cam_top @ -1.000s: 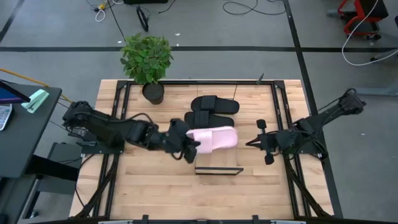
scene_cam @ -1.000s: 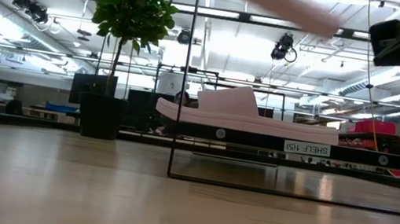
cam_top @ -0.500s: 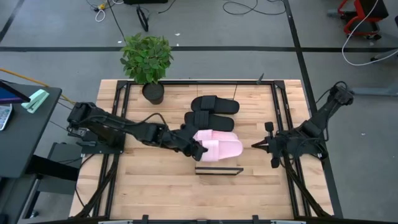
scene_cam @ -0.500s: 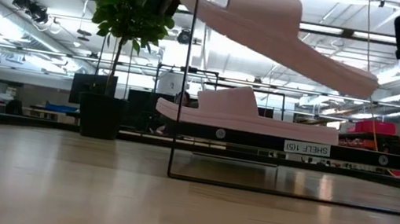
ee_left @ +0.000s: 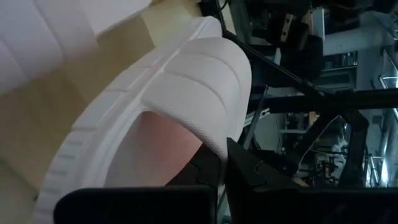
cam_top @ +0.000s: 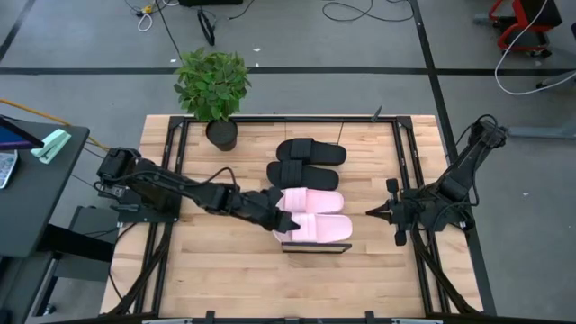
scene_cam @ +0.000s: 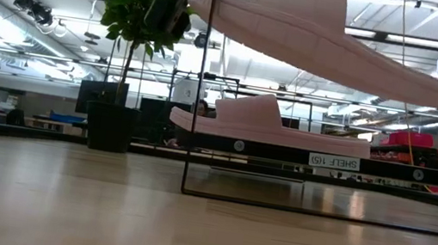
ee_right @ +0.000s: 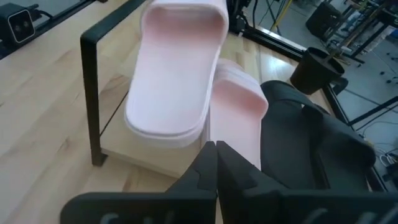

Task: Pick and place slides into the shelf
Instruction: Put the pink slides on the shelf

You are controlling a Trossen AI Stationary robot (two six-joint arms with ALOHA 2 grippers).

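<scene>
Your left gripper (cam_top: 283, 222) is clamped on a ribbed foam pink slide (cam_top: 317, 229), held above the shelf (cam_top: 315, 246), long axis along the board, heel down. Right gripper (cam_top: 376, 212): fingers together, empty.

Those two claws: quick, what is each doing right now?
Left gripper: shut on a pink slide, held above the shelf.
Right gripper: shut, holding nothing.

The left end effector (cam_top: 281, 219) carried the pink slide (cam_top: 317, 228) over the shelf (cam_top: 315, 245).
</scene>
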